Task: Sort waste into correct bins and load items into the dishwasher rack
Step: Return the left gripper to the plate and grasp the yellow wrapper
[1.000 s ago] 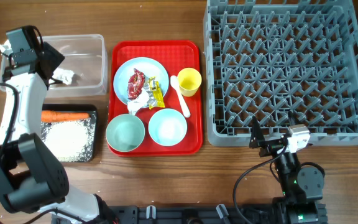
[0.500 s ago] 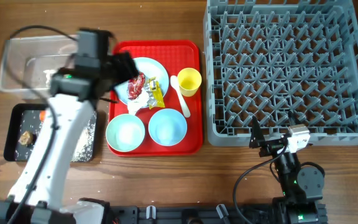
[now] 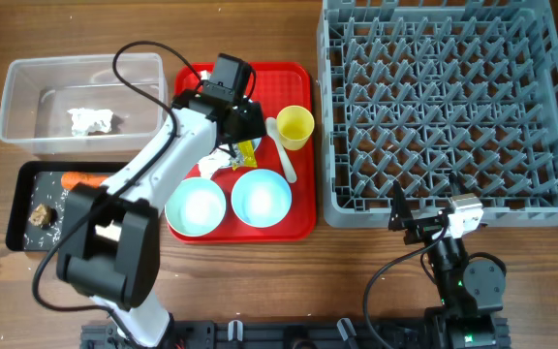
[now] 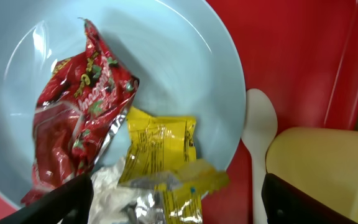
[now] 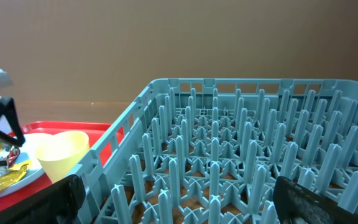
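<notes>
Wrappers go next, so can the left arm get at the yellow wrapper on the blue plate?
Probably yes: the left end effector hangs open right over the yellow wrapper, which lies uncovered on the plate.

Table: brown wood, grain running left to right, fills the overhead view. Red tray: flat, rectangular, rounded corners, raised rim. It lies left of the table's middle, long sides running top to bottom in the overhead view. Left wrist view: tray floor glossy, rim ridge at upper right. Right wrist view: thin red strip of tray at left, plain brown backdrop behind.
</notes>
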Available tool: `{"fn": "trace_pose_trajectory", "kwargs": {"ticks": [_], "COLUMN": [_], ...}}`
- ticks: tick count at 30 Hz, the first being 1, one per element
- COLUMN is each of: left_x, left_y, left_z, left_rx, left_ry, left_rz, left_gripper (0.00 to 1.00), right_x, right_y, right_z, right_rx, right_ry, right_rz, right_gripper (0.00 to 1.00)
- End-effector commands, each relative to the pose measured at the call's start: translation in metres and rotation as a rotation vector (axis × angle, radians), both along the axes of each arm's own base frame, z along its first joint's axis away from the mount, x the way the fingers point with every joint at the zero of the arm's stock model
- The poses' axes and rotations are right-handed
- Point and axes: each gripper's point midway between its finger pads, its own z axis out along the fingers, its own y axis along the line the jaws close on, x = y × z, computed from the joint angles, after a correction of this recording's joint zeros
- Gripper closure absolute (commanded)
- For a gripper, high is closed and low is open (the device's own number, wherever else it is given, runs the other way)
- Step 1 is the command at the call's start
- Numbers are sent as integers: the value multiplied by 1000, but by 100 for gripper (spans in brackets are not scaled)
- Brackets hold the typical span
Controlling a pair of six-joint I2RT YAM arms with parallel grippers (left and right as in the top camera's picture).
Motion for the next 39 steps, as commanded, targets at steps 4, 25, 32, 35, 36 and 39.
{"fn": "trace_pose_trajectory", "kwargs": {"ticks": [4,25,32,35,36,39], "left_x": [8,11,-2,-4,-3,2], "left_y": [6,6,11,12,12,10], "left_z": [-5,41,36,3,-11,-29], "left_rx": [47,6,34,82,99,109], "left_ry": [-23,-132,-81,-7,16,29], "left_rz": [18,22,5,-42,-63,-81], "left_gripper": [40,96,32,27,25,25], "right_x": [0,0,0,0,0,0], "right_y": [-1,-1,-1,-1,-1,-1], "right_z": [0,0,0,0,0,0], "right_rx": [14,14,14,14,14,14], "right_ry": [1,1,1,1,1,1], "right_rz": [-7,-7,-7,-7,-7,-7], "right_gripper": [0,0,0,0,0,0]}}
